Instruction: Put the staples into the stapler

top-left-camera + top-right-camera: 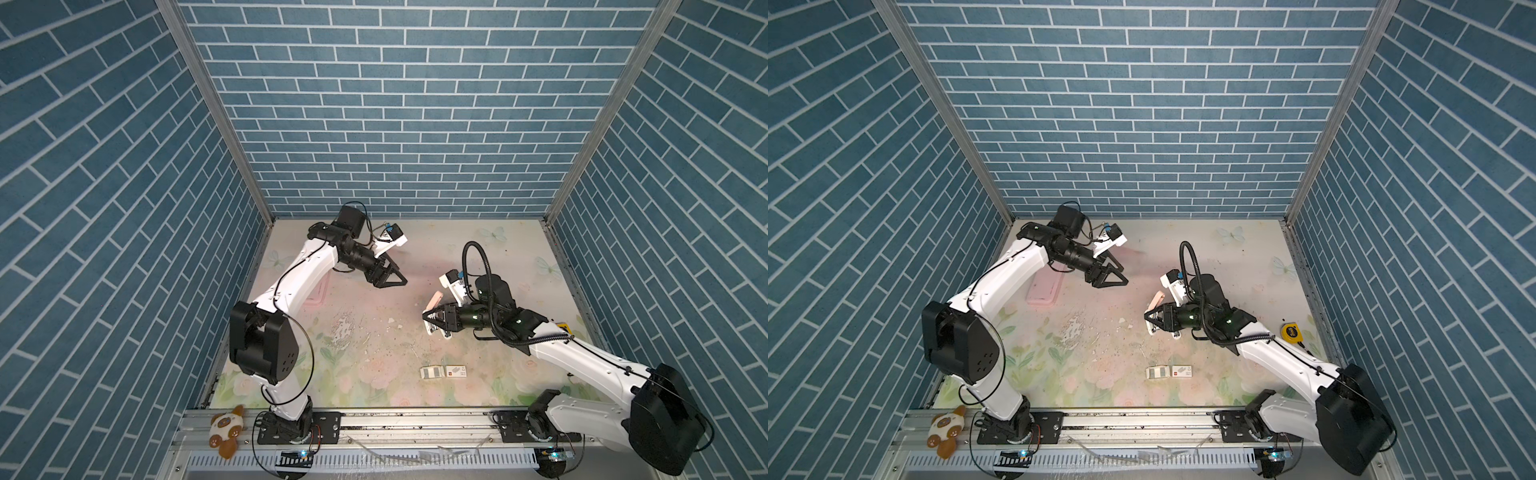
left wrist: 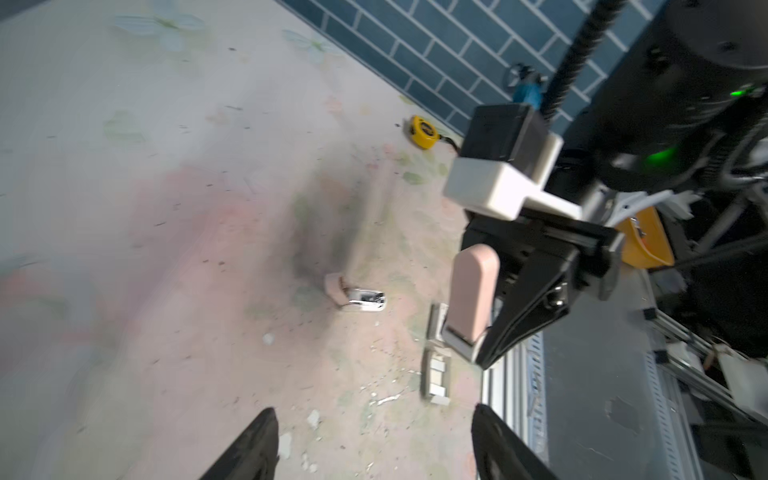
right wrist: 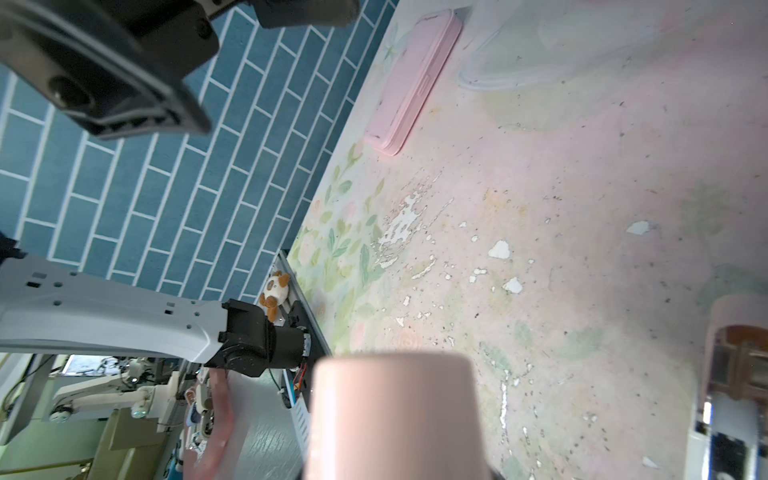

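In both top views my right gripper [image 1: 428, 318] is shut on the stapler [image 1: 436, 299], held above the table right of centre. The stapler has a pink top [image 2: 473, 291] and a whitish base [image 2: 457, 345], and its pink top fills the bottom of the right wrist view [image 3: 395, 415]. The staples [image 1: 432, 371] lie in a white tray near the front edge, with their red-marked sleeve [image 1: 455, 370] beside them. My left gripper [image 1: 397, 276] hovers open and empty at the back left, well away from the stapler; its fingers [image 2: 266, 436] stand wide apart.
A small pink and white thing with a silvery part [image 2: 357, 297] lies on the table below the right gripper. A pink case [image 1: 1044, 289] lies under the left arm. A yellow tape measure [image 1: 1291, 332] sits by the right wall. A plush toy [image 1: 226, 430] rests on the front rail.
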You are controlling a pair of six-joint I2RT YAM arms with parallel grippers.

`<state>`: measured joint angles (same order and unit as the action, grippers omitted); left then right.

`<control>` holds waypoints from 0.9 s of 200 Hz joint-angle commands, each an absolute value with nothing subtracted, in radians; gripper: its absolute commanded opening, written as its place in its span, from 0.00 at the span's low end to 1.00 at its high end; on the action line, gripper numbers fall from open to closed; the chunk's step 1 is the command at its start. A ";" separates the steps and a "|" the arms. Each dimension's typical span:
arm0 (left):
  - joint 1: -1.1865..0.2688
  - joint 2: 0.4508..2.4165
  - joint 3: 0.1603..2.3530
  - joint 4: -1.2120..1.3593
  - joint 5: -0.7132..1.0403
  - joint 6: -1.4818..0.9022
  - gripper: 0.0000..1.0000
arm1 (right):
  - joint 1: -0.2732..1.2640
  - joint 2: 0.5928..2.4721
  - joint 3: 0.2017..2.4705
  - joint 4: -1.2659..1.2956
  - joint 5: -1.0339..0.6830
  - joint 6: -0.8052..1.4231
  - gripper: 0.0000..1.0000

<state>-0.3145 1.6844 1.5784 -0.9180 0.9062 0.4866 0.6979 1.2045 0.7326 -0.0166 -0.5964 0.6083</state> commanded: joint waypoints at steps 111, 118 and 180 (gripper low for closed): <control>-0.190 1.520 1.417 -0.673 0.682 0.324 0.75 | 0.935 1.609 1.017 -0.296 -0.109 0.485 0.20; -0.190 1.523 1.416 -0.675 0.685 0.322 0.75 | 0.943 1.632 1.029 -0.290 -0.101 0.493 0.20; -0.190 1.531 1.392 -0.662 0.677 0.329 0.75 | 0.995 1.757 1.093 -0.292 0.052 0.544 0.23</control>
